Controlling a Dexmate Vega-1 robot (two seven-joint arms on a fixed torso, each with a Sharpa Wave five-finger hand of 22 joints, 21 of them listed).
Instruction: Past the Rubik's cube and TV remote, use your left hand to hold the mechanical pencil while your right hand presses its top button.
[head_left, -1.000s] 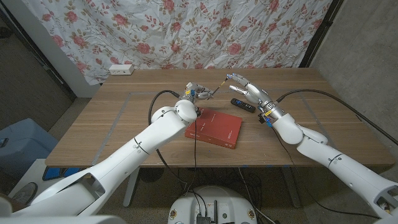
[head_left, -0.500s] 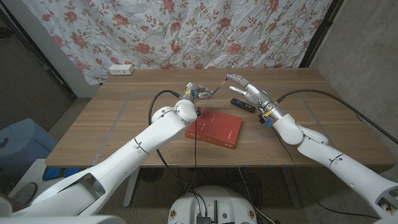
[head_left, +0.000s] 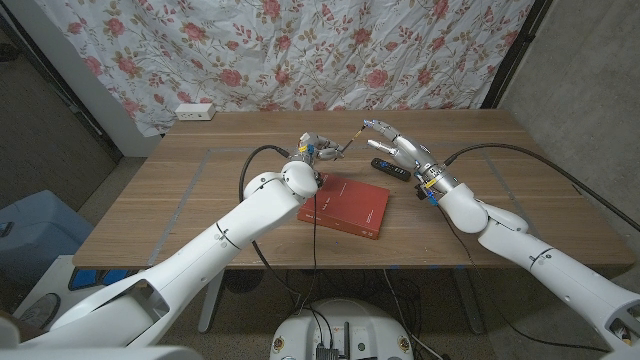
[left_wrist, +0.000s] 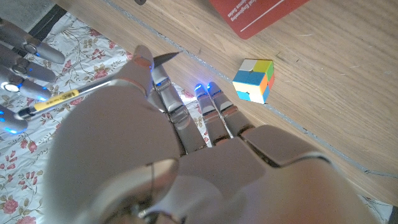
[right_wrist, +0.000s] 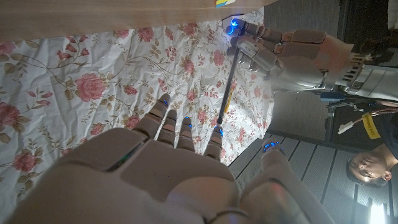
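My left hand (head_left: 314, 148) holds the thin mechanical pencil (head_left: 349, 139) above the table's far middle, its top end slanting up toward my right hand (head_left: 397, 147). In the left wrist view the pencil (left_wrist: 57, 99), with its yellow label, sticks out from my left hand (left_wrist: 149, 155) toward the right hand's fingers (left_wrist: 22, 53). In the right wrist view a fingertip of my right hand (right_wrist: 155, 168) meets the top end of the pencil (right_wrist: 228, 84), which my left hand (right_wrist: 289, 53) grips at the other end. The right hand's fingers are spread and hold nothing. The Rubik's cube (left_wrist: 254, 79) lies on the wood.
A black TV remote (head_left: 390, 167) lies just under my right hand. A red book (head_left: 345, 203) lies nearer the front, beside my left forearm. A white power strip (head_left: 194, 111) sits at the back left edge. A person (right_wrist: 373, 165) is at the edge of the right wrist view.
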